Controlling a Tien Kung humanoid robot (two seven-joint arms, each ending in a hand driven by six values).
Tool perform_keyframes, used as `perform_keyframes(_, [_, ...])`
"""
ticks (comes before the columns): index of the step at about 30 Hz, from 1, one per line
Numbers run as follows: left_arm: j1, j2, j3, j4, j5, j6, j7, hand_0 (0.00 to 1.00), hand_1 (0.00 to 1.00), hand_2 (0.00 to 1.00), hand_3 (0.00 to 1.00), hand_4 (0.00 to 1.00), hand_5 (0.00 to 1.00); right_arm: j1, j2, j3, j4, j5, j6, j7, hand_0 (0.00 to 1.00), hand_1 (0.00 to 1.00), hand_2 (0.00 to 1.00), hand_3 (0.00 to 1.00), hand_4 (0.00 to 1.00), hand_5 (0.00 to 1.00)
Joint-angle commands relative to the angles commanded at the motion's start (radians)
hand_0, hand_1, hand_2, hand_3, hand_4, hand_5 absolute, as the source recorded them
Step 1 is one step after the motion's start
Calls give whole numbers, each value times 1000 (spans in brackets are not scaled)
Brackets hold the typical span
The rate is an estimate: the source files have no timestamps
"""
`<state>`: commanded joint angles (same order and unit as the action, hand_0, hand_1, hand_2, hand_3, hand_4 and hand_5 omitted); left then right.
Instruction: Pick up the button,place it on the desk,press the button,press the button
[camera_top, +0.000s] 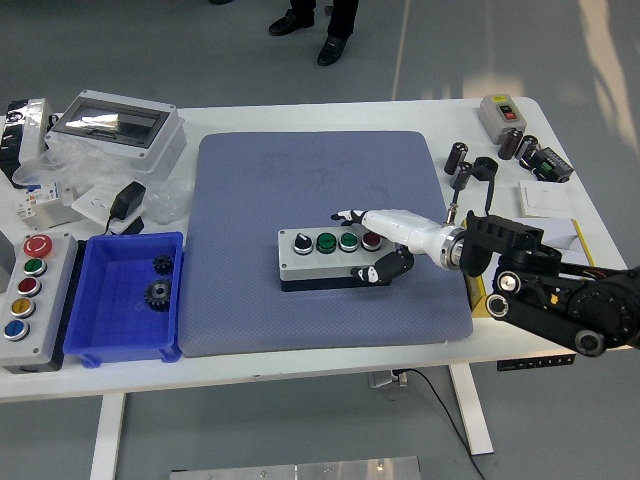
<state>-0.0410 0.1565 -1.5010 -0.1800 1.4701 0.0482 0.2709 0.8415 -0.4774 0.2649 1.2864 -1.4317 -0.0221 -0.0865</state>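
White table under a blue mat; on the mat I see the button box lying flat. My right hand clasps its right end, fingers over the far edge, thumb on the near side.

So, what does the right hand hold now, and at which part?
The right hand grips the grey button box at its right end, thumb on the near side.
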Motion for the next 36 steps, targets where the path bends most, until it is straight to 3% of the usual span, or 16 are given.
perform_keyframes(11, [5, -2, -5, 0, 6, -8, 2, 613, 586, 556, 600, 562, 274, -1, -5, 9, 3, 14, 21, 1, 921, 962, 957, 998, 489, 2])
perform_keyframes(12, [6, -3, -6, 0, 6, -8, 2, 613, 585, 552, 599, 561, 273, 0, -6, 9, 3, 17, 23, 2, 998, 998, 989, 998, 526, 2])
perform_keyframes(36, [8, -4, -16, 0, 16, -21, -4, 613, 576, 549, 600, 551, 255, 9, -29, 12, 31, 6, 27, 2, 998, 998, 993, 998, 568, 20])
